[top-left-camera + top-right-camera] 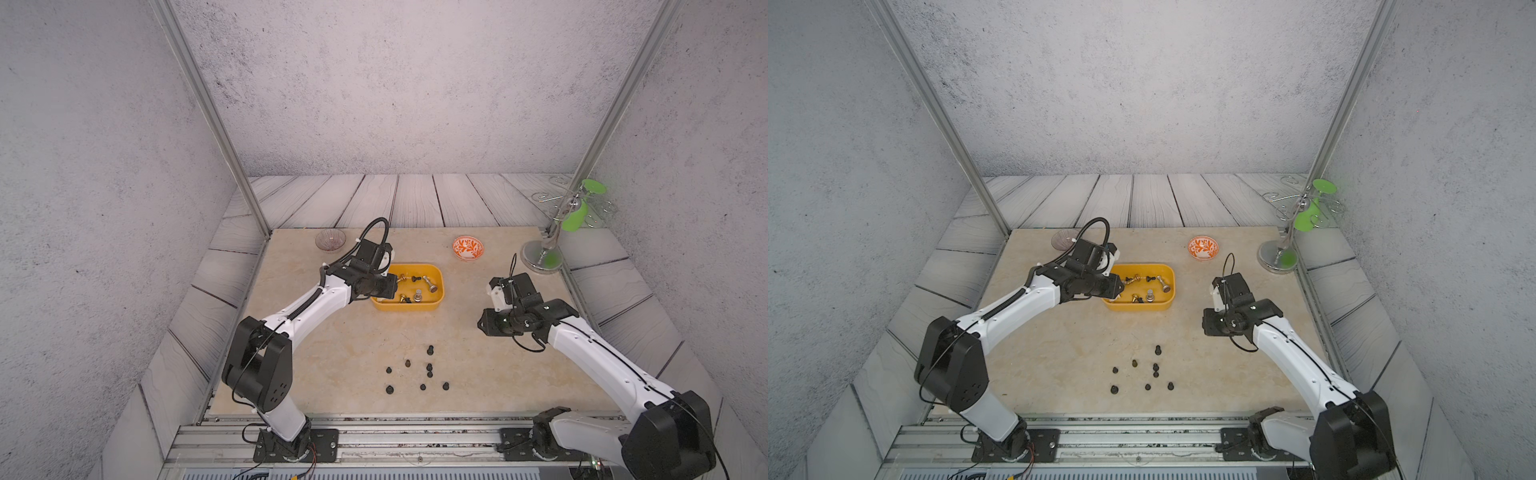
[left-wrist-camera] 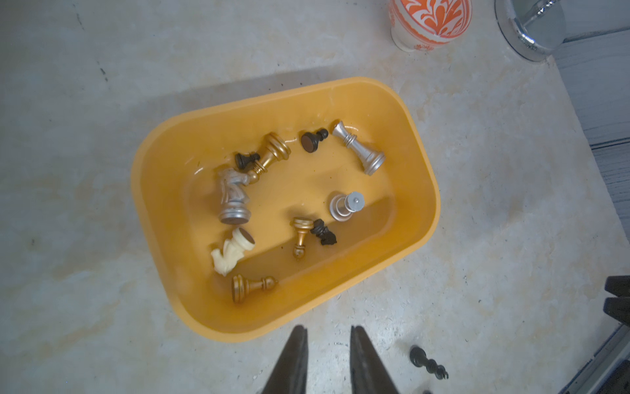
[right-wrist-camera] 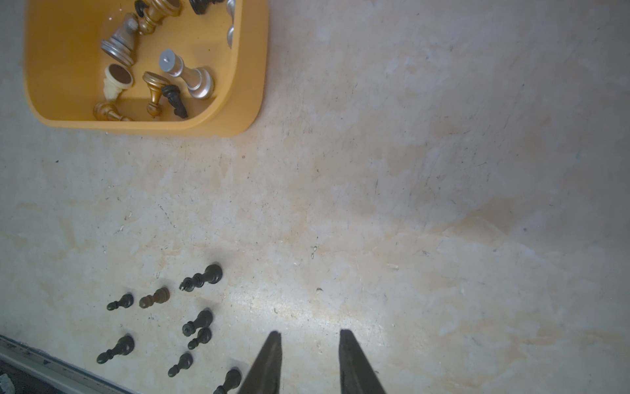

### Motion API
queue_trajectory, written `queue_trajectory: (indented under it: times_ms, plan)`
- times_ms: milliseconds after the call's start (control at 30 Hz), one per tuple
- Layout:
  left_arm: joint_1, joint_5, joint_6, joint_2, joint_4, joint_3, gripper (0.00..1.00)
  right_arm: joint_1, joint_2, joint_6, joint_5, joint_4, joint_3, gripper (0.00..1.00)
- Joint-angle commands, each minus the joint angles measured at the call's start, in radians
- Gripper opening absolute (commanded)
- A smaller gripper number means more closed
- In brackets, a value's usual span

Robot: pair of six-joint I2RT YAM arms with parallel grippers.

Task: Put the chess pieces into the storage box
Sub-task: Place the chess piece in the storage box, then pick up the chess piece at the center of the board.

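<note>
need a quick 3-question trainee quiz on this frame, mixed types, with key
1. How many chess pieces are on the table, outside the storage box?
2. True or false: the cream knight lies inside the storage box.
3. Left tool and right tool: which holds a piece? A) left B) right C) neither

Key: 1) eight 2) true 3) C

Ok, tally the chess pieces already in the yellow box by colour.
Gold pieces: 3
Silver pieces: 3
Black pieces: 3
Cream piece: 1
Total in the storage box: 10
</note>
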Motion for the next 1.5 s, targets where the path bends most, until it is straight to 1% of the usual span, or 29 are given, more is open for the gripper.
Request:
queue_trajectory:
  times_ms: [0,267,467,900,1200,1467]
  plan:
    - [0.007,0.003,-0.016,-0.046,0.003,-0.05,0.26,-0.001,0.019,0.005,-0.022,-0.002,0.014,0.31]
    - [0.007,0.019,-0.039,-0.146,-0.012,-0.179,0.26,0.014,0.022,0.019,-0.047,0.02,0.011,0.3]
    - [0.007,0.012,-0.05,-0.206,-0.035,-0.256,0.26,0.052,0.054,0.026,-0.037,0.027,0.023,0.3]
    - [0.005,0.018,-0.111,-0.277,-0.023,-0.397,0.26,0.221,0.175,0.062,-0.016,0.074,0.096,0.31]
    - [0.005,0.027,-0.133,-0.292,-0.015,-0.442,0.26,0.335,0.257,0.08,0.019,0.089,0.138,0.34]
    - [0.003,0.03,-0.143,-0.297,-0.01,-0.448,0.26,0.4,0.33,0.065,0.065,0.059,0.197,0.36]
